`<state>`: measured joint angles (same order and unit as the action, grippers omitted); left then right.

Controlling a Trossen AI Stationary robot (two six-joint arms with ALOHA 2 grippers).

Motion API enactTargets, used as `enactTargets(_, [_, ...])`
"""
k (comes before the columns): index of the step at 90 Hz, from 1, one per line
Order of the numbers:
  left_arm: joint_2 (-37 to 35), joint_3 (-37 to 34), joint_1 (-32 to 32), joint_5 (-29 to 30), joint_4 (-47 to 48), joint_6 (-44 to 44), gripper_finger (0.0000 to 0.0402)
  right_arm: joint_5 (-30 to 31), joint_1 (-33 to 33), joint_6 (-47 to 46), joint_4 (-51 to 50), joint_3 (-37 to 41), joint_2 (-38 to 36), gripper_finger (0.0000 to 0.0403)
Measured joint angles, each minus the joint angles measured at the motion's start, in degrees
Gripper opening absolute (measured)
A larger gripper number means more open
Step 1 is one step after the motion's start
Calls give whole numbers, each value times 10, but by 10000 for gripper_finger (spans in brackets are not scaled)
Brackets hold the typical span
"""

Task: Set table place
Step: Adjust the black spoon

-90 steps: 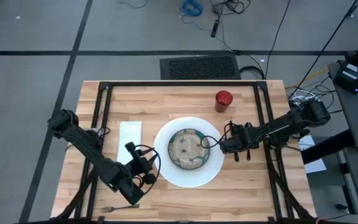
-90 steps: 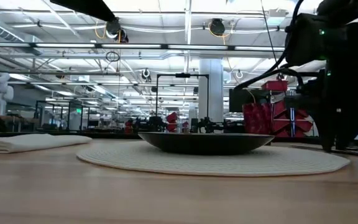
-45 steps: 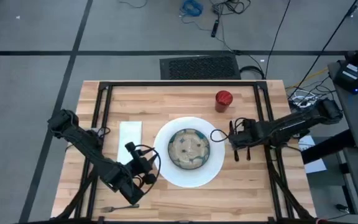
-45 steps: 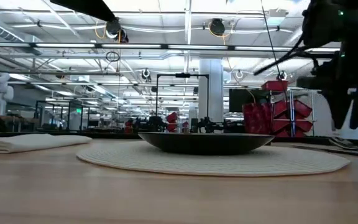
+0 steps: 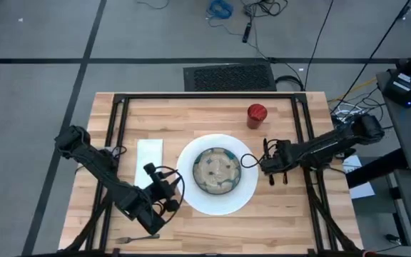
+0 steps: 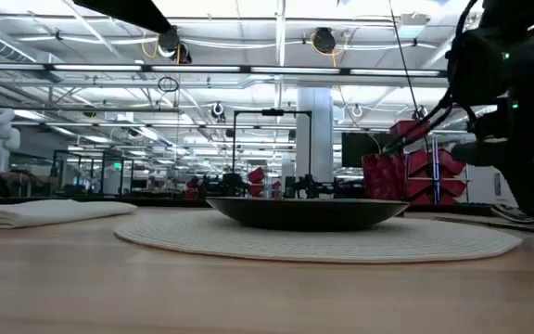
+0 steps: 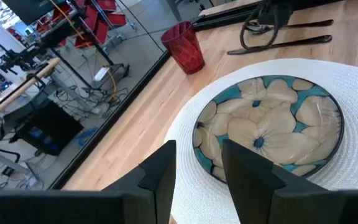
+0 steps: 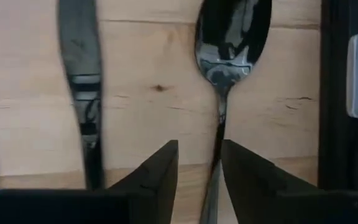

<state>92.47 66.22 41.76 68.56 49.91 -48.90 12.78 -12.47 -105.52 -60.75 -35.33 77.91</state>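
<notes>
My right gripper (image 8: 196, 163) hangs slightly spread over the spoon (image 8: 229, 46), which lies beside the knife (image 8: 82, 81) right of the plate (image 5: 250, 187). It probably holds nothing; I should lift straight, disturbing neither.

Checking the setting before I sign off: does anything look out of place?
The fork lies askew near the table's edge beside the left arm, away from the napkin; knife and spoon lie together right of the plate.

Arms: two were dark, slim and jointed, with black cable loops near each wrist.
Left tool (image 7: 197, 180): flat matte-black fingers.
Right tool (image 8: 197, 177): the same black fingers.
</notes>
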Motion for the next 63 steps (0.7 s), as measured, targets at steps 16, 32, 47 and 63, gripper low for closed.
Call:
enactTargets(16, [0,0,0,0,0,0,116,-6,-5,-51,1,0,25,109])
enactTargets(32, [0,0,0,-3,0,0,116,-6,-22,-92,7,4,56,109])
enactTargets(47, [0,0,0,-5,0,0,116,4,-35,-117,29,19,68,109])
enactTargets(63, [0,0,0,-5,0,1,116,14,-46,-97,39,20,66,93])
